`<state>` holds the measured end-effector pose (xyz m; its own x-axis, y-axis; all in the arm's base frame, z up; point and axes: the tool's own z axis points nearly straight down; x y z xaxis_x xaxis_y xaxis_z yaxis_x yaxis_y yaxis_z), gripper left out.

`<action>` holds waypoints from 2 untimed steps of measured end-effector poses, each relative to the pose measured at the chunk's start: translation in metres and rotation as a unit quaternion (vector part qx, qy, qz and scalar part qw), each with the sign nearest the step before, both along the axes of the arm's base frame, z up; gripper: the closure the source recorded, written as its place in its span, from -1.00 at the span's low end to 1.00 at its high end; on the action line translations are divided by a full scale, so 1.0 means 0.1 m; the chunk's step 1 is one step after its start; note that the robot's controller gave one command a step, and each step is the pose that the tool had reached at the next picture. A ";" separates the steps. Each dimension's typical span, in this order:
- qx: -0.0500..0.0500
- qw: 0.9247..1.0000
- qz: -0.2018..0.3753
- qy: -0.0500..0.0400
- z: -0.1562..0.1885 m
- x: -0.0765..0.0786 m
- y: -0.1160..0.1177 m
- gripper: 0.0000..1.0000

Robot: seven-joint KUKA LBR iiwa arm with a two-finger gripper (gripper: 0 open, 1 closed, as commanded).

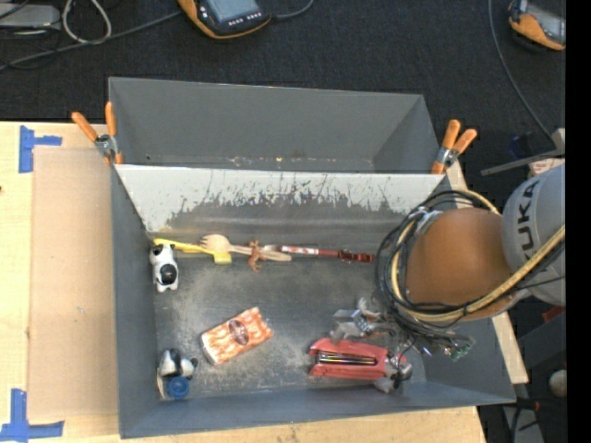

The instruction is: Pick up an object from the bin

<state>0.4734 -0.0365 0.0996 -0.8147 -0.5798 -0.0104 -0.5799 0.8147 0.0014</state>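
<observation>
Hand point(369, 324) partly hidden beneath orange cover point(452, 264); grip unclear; beside red-black object point(349, 360).

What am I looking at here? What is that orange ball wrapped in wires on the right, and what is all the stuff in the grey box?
One camera looks down, slightly from the side, into a grey metal bin. The orange ball is a cover on the wrist of a robot arm that reaches in from the right, and the wires are the arm's own cables. The gripper, the arm's "hand", is low in the bin's near right corner, just above a red tool. I cannot tell whether it holds anything.

Loose on the bin's floor are an orange-and-white packet, a black-and-white toy and a small blue-and-white thing. A yellow spoon and some sticks lie in a row along the far wall. The arm's job is to pick one thing out.
</observation>
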 end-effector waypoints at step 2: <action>0.002 0.996 -0.084 0.004 -0.13 0.12 -0.20 -1.00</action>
<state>0.4852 -0.0561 0.0869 -0.9001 -0.4356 -0.0053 -0.4356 0.9001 0.0087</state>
